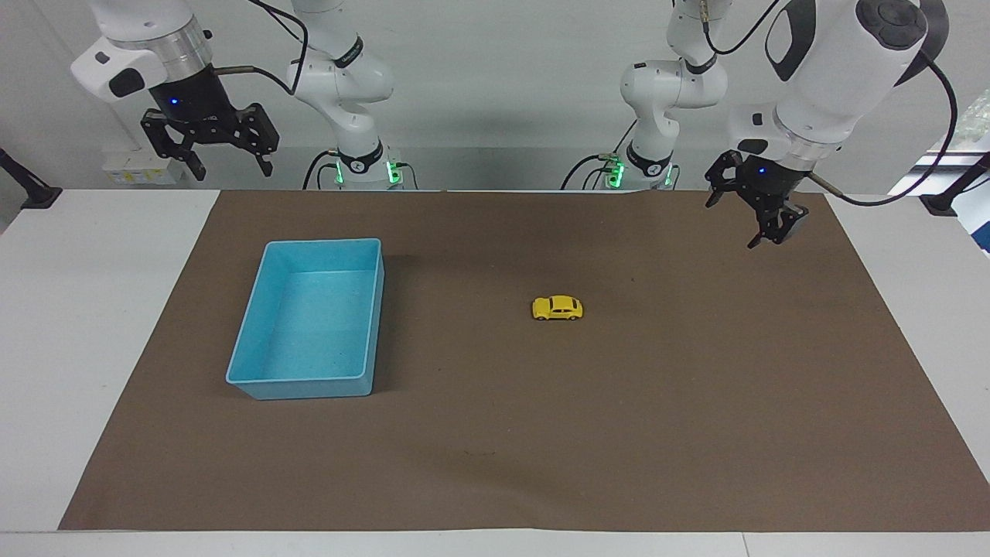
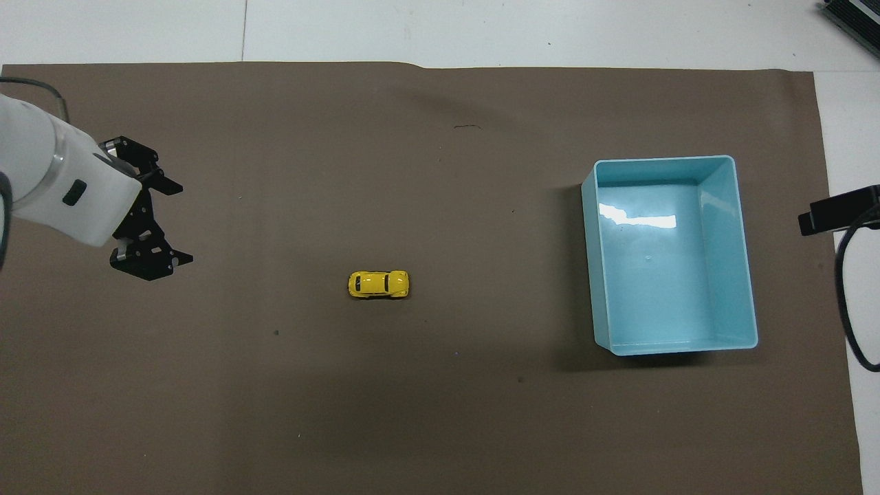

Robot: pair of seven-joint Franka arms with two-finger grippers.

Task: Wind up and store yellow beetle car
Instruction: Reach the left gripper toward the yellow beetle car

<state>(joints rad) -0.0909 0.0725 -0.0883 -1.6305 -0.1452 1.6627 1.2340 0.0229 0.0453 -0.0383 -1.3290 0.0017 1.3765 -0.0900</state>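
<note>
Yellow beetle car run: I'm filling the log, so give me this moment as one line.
yellow beetle car: on mat, untouched | bin: empty | left gripper: open, over mat | right gripper: open, waiting

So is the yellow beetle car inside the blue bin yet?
No, the yellow beetle car sits on the brown mat, apart from the empty blue bin.

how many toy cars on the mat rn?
1. The yellow beetle car sits on the brown mat near its middle, outside the light blue bin. None seen in the bin.
</note>
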